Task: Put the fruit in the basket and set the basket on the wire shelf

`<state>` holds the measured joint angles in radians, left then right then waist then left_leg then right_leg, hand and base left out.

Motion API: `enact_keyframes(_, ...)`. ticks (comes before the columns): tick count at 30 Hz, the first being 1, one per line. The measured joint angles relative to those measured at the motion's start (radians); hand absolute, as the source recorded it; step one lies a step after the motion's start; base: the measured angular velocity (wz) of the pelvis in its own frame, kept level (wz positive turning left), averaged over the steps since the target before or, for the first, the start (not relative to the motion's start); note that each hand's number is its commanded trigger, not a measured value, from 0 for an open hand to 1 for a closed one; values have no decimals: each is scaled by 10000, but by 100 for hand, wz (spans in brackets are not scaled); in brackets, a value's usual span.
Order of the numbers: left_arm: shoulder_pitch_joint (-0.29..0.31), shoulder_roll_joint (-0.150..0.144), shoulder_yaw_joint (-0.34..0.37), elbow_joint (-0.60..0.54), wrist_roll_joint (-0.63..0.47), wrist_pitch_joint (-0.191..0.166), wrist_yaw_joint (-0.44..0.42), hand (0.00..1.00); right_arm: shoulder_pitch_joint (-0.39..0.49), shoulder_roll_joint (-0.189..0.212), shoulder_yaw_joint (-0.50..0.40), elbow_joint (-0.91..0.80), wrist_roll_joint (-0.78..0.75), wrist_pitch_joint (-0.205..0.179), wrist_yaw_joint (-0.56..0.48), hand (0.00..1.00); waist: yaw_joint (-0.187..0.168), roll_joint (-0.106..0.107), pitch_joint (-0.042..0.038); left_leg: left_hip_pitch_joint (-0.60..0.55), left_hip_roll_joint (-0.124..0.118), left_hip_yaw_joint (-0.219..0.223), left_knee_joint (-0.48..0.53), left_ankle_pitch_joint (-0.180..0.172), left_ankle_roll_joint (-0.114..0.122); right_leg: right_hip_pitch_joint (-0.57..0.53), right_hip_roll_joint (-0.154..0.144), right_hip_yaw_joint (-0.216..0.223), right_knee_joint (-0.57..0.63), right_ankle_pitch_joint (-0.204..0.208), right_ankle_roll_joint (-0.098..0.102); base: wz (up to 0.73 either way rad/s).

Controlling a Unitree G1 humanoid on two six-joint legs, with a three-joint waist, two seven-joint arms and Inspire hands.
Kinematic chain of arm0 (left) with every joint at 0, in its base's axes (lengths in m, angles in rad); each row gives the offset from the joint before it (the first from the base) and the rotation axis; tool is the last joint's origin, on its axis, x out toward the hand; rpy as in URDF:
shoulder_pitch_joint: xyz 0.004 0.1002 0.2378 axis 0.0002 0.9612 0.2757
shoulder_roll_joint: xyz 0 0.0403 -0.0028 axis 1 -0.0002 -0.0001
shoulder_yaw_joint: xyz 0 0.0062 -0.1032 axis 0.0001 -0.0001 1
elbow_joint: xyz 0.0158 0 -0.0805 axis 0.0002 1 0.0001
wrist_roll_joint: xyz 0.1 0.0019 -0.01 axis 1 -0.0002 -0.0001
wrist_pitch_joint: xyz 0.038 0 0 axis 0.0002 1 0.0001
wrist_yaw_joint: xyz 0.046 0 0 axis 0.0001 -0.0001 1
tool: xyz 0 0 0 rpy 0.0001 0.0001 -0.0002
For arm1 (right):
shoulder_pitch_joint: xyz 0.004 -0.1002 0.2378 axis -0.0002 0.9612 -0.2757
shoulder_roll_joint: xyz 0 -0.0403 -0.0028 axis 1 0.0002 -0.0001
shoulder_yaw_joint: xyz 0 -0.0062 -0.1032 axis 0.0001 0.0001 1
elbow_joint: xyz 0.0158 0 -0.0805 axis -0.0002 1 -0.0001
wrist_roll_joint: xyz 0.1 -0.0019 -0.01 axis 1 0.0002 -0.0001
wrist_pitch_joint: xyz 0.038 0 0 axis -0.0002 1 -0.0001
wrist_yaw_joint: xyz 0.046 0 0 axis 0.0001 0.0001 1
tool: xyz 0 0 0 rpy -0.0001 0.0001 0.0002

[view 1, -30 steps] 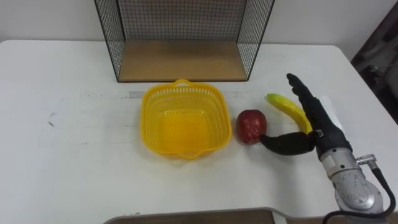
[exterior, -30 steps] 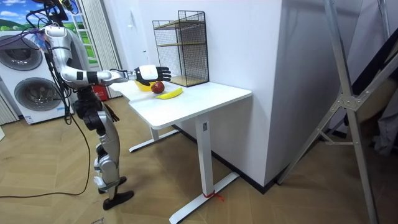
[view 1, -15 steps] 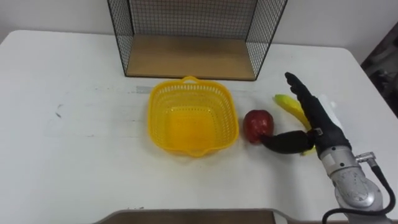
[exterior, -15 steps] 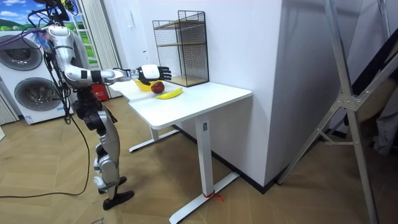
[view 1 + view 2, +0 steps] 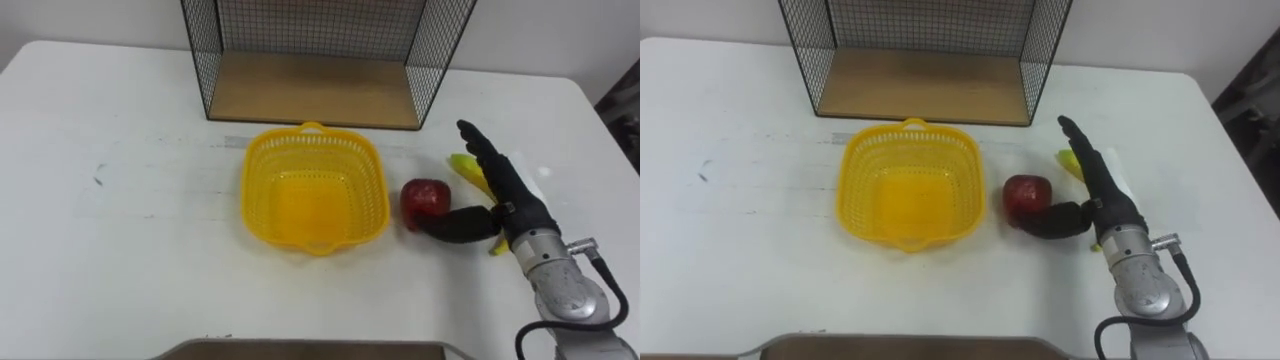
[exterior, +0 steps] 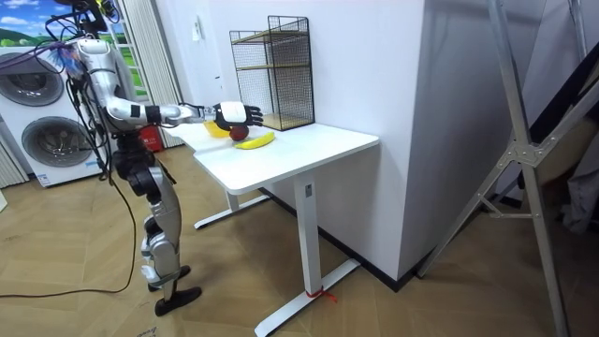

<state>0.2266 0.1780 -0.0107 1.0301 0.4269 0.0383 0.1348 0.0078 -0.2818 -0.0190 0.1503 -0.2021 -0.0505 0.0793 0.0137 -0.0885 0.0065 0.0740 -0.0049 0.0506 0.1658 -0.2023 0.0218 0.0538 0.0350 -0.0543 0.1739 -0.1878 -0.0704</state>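
Observation:
An empty yellow basket [image 5: 314, 190] [image 5: 911, 195] sits on the white table [image 5: 140, 220], in front of the wire shelf [image 5: 312, 60]. To its right lies a red apple [image 5: 424, 198] [image 5: 1025, 195]. My right hand [image 5: 500, 195] [image 5: 1102, 195] is open beside the apple, its thumb stretched toward the fruit's near side and its straight fingers above a yellow banana [image 5: 468, 171] [image 5: 1070, 163], which it mostly hides. In the room view I stand at the table's end with the right hand [image 6: 231, 114] reached over the banana [image 6: 255, 140].
The wire shelf has a wooden floor board [image 5: 310, 90] and mesh sides. The table's left half [image 5: 730, 220] is bare white surface. In the room view a washing machine [image 6: 47, 131] stands behind me and a metal frame [image 6: 524, 159] at the right.
The eye view has shifted, with the scene sliding right. My right hand has closed in on the apple, thumb nearer its side; the fruit and basket stay put.

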Motion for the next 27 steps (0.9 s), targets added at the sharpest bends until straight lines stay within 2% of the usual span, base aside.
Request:
enact_keyframes(6,-137,0,58,0,50,76,-13,0,-80,-4,180,1,-137,352,555,0,260,7,1,10,-1,38,13,0,0,-12,8,3,-17,13,-16,-2)
enact_keyframes(10,-158,-2,70,0,50,267,-41,0,-88,-6,332,0,-418,537,902,0,381,9,1,6,-11,37,20,1,1,-14,8,-5,-28,13,-16,0)
enact_keyframes(18,-131,-3,73,12,44,273,-90,0,-167,-22,357,1,-452,541,983,0,466,45,4,-10,-2,-33,18,1,0,18,5,-46,-20,16,-20,0)
enact_keyframes(27,-129,-1,63,11,40,221,-91,0,-162,-21,537,159,-1163,515,976,0,441,40,12,61,-2,-107,38,1,0,141,-7,-132,-21,19,-24,2)
